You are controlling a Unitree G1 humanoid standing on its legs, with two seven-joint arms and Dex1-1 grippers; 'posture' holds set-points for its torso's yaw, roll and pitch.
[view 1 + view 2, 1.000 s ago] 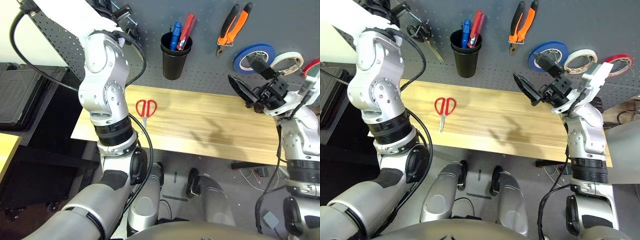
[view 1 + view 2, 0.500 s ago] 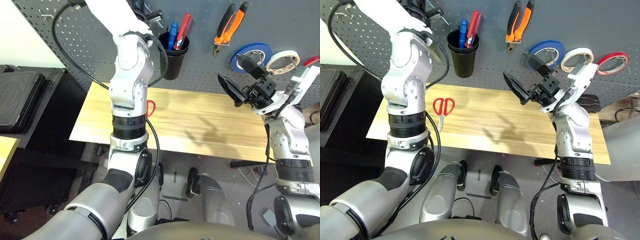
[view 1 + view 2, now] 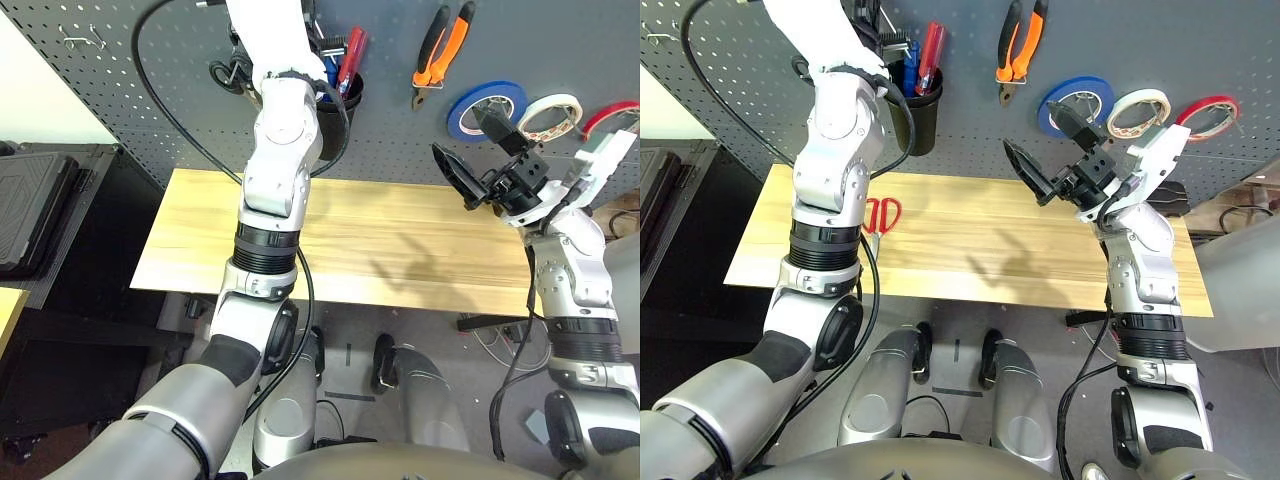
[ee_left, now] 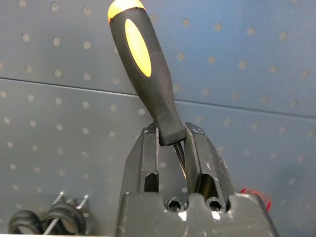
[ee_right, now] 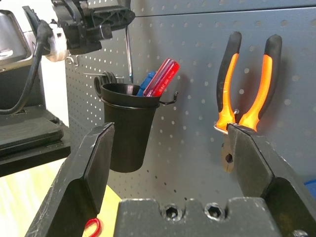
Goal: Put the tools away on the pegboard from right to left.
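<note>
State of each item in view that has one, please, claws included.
Left claw: closed on the screwdriver
Black-and-yellow-handled screwdriver: held, off the pegboard
Right claw: open, empty
Orange-and-black-handled pliers: hung, handles spread
Black plastic cup: mounted, holding red and blue items
Blue, whitish and red tape rolls: hung
Red-handled metal scissors: lying on the tabletop

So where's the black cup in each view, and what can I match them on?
Left eye: top centre, right beside the left forearm, which partly covers it.
Right eye: black cup, upper left of centre.
Left wrist: I can't make it out.
Right wrist: left of centre, beyond the open fingers.
Landmark: the red-handled tool in the cup, in both eye views and the right wrist.
</note>
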